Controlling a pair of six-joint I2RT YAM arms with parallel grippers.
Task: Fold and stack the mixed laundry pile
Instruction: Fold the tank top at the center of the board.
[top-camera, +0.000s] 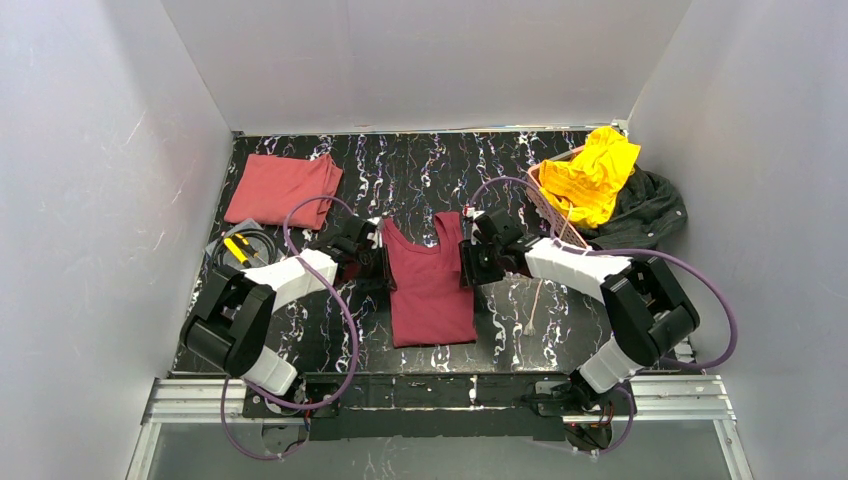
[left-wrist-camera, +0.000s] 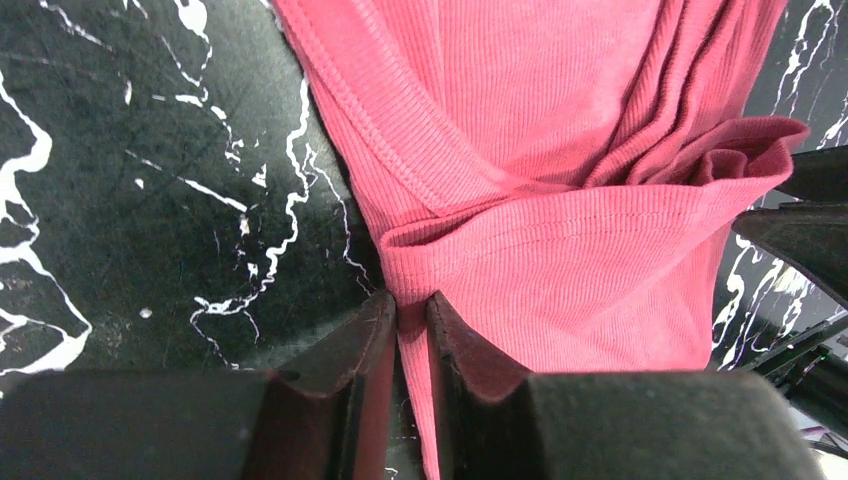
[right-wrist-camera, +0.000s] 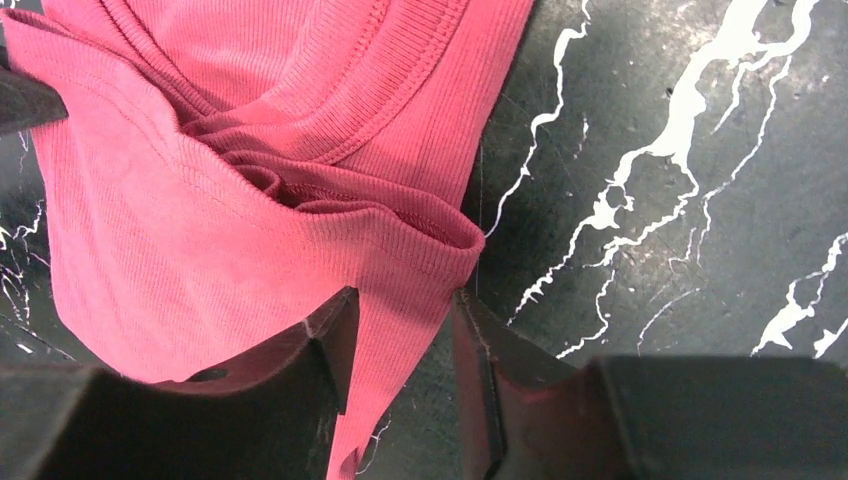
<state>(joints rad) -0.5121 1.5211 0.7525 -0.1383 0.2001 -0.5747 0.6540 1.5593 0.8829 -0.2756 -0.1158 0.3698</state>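
Observation:
A dark maroon sleeveless top (top-camera: 430, 290) lies flat mid-table, straps towards the back. My left gripper (top-camera: 380, 252) is shut on the left corner of its folded-up hem. My right gripper (top-camera: 467, 255) stands at the right corner of the hem. Its jaws are apart, with a strip of the cloth (right-wrist-camera: 400, 305) between them that touches only one finger. The top fills part of both wrist views (left-wrist-camera: 560, 150) (right-wrist-camera: 200, 230). A salmon-red garment (top-camera: 280, 187) lies folded at the back left. A bright yellow garment (top-camera: 592, 175) is heaped at the back right, beside a charcoal-black one (top-camera: 648, 208).
A pink lattice basket (top-camera: 550, 215) lies tipped under the yellow garment. A thin cream cord (top-camera: 535, 305) trails right of the maroon top. A coiled cable with a yellow-handled tool (top-camera: 240, 248) sits at the left edge. Grey walls close in three sides.

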